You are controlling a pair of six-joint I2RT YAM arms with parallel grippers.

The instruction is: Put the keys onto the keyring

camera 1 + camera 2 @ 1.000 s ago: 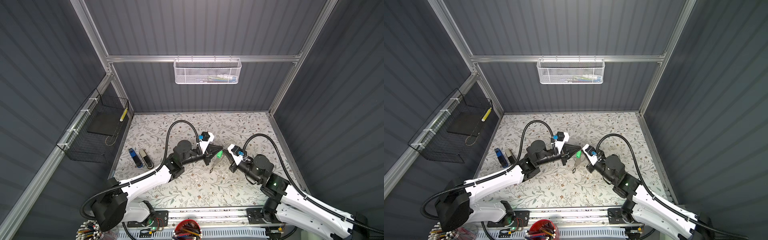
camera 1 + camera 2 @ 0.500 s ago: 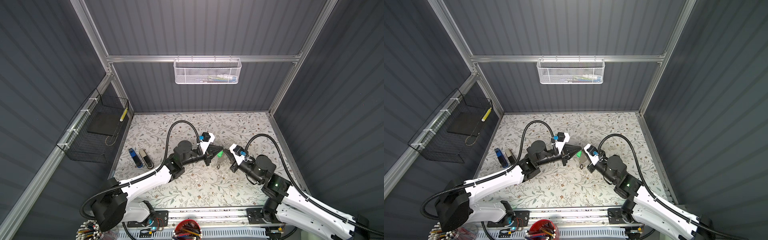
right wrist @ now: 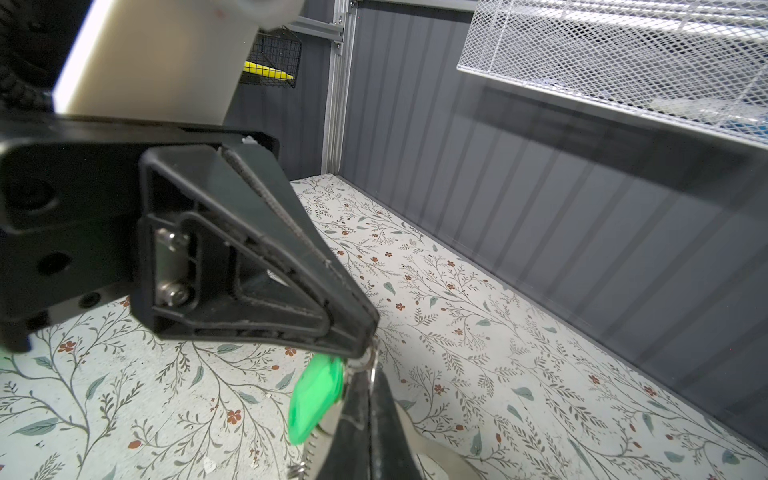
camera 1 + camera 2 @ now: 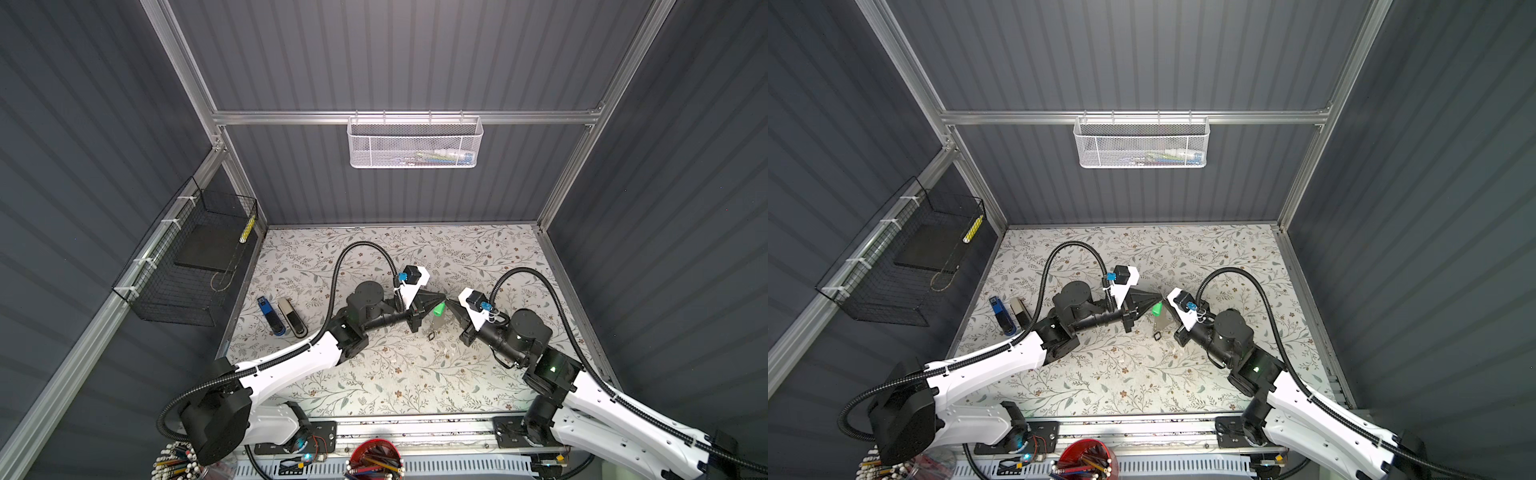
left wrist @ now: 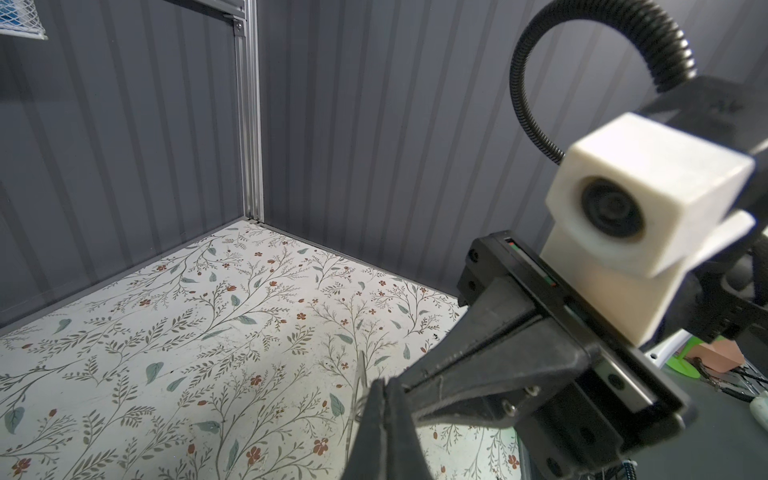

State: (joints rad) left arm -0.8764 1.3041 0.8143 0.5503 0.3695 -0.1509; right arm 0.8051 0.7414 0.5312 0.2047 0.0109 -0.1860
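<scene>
My two pincers meet nose to nose in the middle of both top views, up off the flowery table [image 4: 374,374]. I work in the air so the keyring can hang free and not drag on the table.

My right pincer [image 4: 450,302] is squeezed shut. It looks like it pinches the top of the grey keyring [image 4: 1163,321], which dangles under it. My left pincer [image 4: 444,296] is shut tight too. Its tip touches a little metal loop [image 3: 372,359] just above the green-tag key [image 3: 318,395] (I cannot tell if the loop is really nipped or only poked). I think one pincer is there to steady the ring while the other works the loop. The green-tag key hangs right between my two tips. The black-rim key [image 4: 1157,336] dangles lowest, just under the keyring, and I cannot tell if it is hooked on.

Now the holders. A white mesh basket [image 4: 413,143] hangs on the back rail at the top middle, with a few small things inside, too tiny to name. A black wire basket [image 4: 187,257] sits on the left wall with a dark flat thing and a yellow stick in it. At the bottom edge a red cup [image 4: 376,459] is full of pencils. A blue stapler [image 4: 269,316] and a grey stapler [image 4: 293,318] lie at the left of the table, well away from my job
</scene>
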